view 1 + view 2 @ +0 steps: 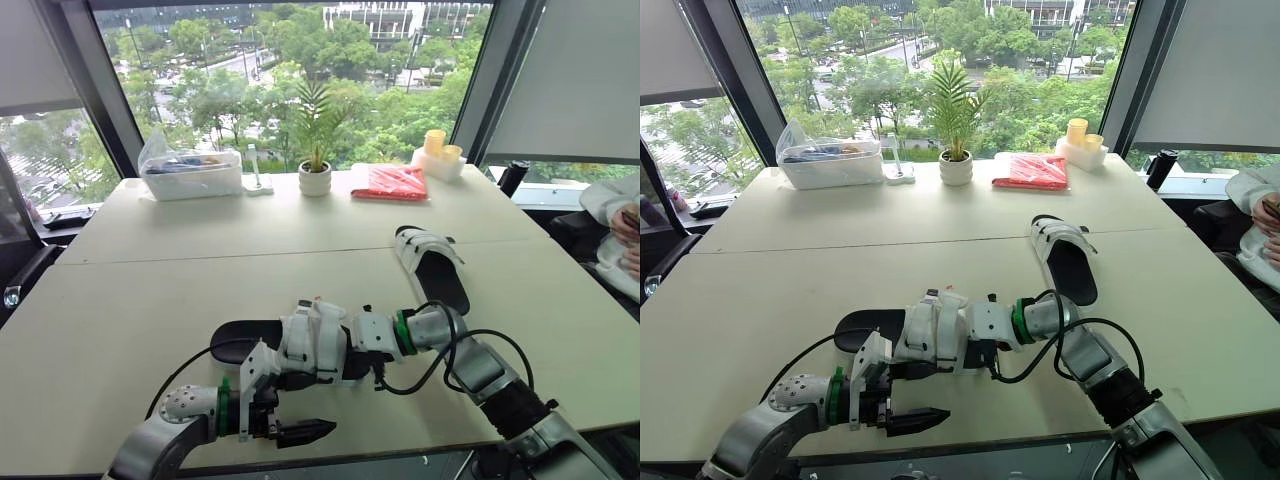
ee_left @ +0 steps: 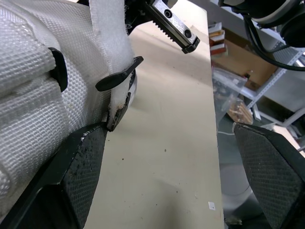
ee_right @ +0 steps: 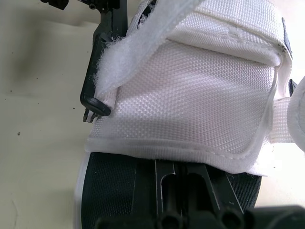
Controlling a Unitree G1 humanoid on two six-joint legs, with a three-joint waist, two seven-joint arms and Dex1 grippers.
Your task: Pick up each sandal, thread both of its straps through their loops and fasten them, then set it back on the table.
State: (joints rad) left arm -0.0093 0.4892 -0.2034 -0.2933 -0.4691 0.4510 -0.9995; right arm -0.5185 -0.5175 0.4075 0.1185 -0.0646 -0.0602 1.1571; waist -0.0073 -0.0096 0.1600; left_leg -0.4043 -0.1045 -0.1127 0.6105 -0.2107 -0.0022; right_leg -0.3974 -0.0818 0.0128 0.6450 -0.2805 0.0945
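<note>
Near sandal (image 1: 312, 345) shows white woven straps (image 3: 190, 86), black sole (image 1: 240, 338).

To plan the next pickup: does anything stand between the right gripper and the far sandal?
Nothing visible does. The right gripper is at the near sandal; only its arm's own black cable loops toward the far sandal.
</note>
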